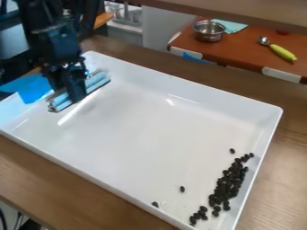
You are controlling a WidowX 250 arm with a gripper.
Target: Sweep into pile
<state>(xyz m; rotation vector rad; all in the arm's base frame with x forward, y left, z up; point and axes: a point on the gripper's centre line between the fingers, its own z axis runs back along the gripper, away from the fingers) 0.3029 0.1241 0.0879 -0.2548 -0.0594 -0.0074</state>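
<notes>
Your gripper had its jaws closed on the bar, well apart from the beans; your arm was cut off above.

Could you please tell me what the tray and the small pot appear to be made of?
The tray looks like smooth white plastic, judging by its moulded rounded corners and soft glare, though enamelled metal is possible. The small pot seems to be polished metal, probably stainless steel, given its silvery, mirror-like shine.
</notes>
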